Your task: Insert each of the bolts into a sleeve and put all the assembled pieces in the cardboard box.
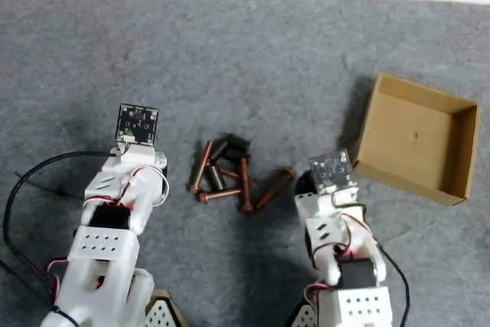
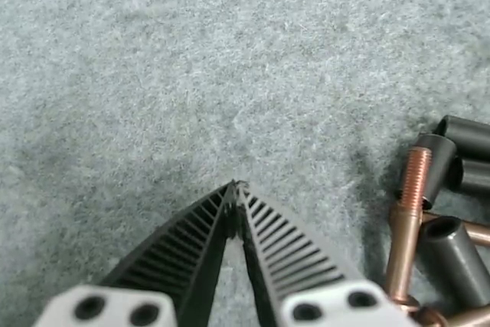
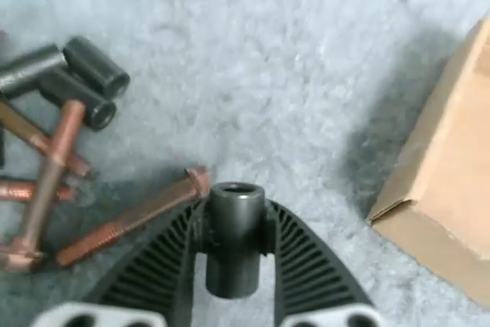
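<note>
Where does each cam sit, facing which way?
High view: fixed overhead, looking down at the table; left arm and right arm enter from the near edge, bolt pile between, cardboard box at right.
Left wrist view: on the left arm, looking past the shut left gripper at table, pile.
Right wrist view: on the right arm, looking past the right gripper, shut on a sleeve.
Shared: all three show the pile; high and right wrist, the box.

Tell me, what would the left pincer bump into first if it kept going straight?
Probably just the gray carpet. The left pincer points past the bolts and sleeves lying beside it; depth is unclear.
</note>
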Tool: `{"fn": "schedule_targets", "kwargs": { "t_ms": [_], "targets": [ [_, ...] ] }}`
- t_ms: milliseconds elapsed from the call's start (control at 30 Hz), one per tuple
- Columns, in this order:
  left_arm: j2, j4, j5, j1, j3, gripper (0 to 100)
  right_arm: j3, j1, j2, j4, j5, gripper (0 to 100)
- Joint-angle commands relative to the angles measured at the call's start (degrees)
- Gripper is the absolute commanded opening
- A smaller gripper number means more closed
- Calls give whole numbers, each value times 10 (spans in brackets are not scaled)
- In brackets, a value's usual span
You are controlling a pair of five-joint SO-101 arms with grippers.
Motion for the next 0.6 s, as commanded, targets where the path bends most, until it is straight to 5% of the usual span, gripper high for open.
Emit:
{"fn": "schedule_targets", "kwargs": {
  "t_ms": [0, 167, 367, 567],
  "targets": [
    [-13, -11, -4, -2, -3, 14, 20, -2, -78, 40, 6, 4],
    [31, -12, -4, 11, -25, 14, 20, -2, -57, 41, 6, 4],
    [269, -4, -28, 95, -147, 14, 20, -2, -67, 41, 6, 4],
    [362, 124, -30, 137, -252, 15, 21, -2, -67, 41, 6, 4]
  ]
}}
